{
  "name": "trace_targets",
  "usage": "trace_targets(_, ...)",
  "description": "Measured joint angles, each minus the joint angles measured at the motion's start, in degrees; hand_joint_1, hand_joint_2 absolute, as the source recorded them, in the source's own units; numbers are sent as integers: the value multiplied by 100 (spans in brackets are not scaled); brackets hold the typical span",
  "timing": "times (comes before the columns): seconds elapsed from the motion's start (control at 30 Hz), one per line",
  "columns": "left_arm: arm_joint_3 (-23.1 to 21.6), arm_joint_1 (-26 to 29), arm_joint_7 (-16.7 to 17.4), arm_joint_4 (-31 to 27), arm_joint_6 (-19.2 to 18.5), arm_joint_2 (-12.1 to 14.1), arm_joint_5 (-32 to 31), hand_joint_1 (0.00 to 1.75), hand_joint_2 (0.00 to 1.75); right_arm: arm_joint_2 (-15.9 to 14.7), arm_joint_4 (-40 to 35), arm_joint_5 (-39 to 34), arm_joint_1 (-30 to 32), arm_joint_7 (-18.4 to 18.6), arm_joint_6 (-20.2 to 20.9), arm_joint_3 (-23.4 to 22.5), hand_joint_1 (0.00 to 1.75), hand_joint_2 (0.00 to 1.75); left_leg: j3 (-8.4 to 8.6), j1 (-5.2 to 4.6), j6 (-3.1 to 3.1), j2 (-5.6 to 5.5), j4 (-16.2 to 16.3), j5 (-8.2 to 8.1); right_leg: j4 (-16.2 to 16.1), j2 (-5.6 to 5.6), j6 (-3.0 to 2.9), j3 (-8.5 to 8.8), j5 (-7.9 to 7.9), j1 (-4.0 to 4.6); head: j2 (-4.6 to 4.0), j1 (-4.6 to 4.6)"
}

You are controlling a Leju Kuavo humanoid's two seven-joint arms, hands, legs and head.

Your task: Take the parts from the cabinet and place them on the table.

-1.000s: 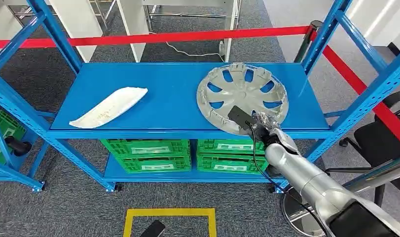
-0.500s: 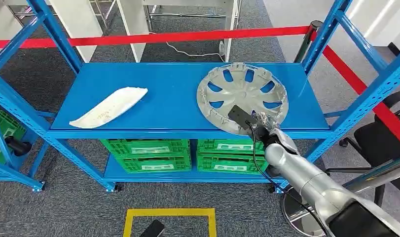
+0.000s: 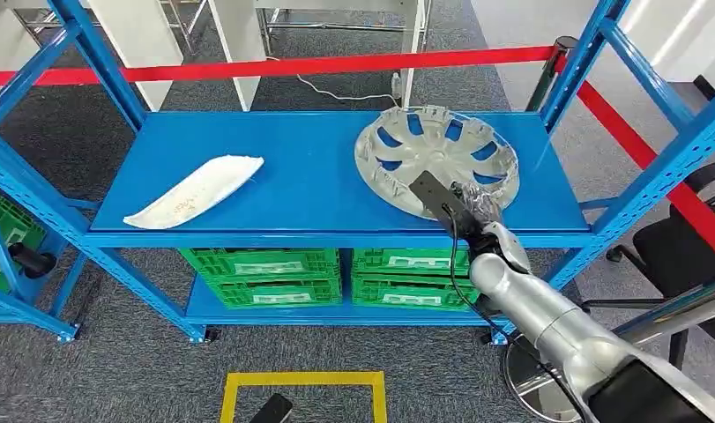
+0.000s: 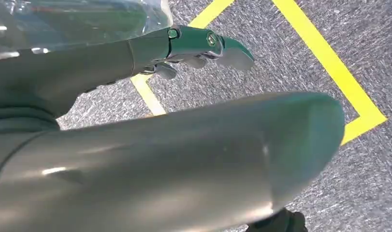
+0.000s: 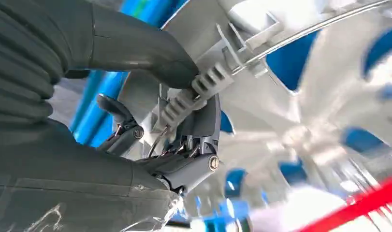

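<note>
Here the right arm reaches up and forward from the lower right of the head view, its silver forearm angled toward the blue shelf (image 3: pixel 301 189) of the rack, with a black cable running along it. The right hand (image 3: pixel 473 208) sits at the near rim of the silver hubcap (image 3: pixel 437 154) and grips it: in the right wrist view the thick grey thumb (image 5: pixel 150 53) presses on the ribbed inner edge of the rim while the darker fingers (image 5: pixel 184 164) curl under it from the other side, so the rim is pinched between them. The hubcap lies on the right part of the shelf with its inner side up, its near edge raised in the hand and the disc tilted.

On the left part of the same shelf, well apart from the hubcap, lies a long white curved part (image 3: pixel 195 190). Green crates (image 3: pixel 261 275) stand on the lower shelf beneath.

The left hand (image 4: pixel 194 43) hangs over grey carpet marked with yellow tape (image 4: pixel 329 67); its fingers are extended and apart, holding nothing.
</note>
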Motion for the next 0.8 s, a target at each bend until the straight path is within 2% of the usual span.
trace_targets(0.4,7,10,-81,0,-2,7,33,0,0,-98,-1401,496,-238,306,-30,-140,175,175,-5,0,0,0,0,0,1,0,0,-5,0,0,0,-2)
trace_targets(0.8,22,4,-144,0,-2,2,42,0,0,-129,-2288,599,-650,302,-164,-184,175,175,-6,0,0,1,-1,0,-1,1,0,-7,0,0,0,-2)
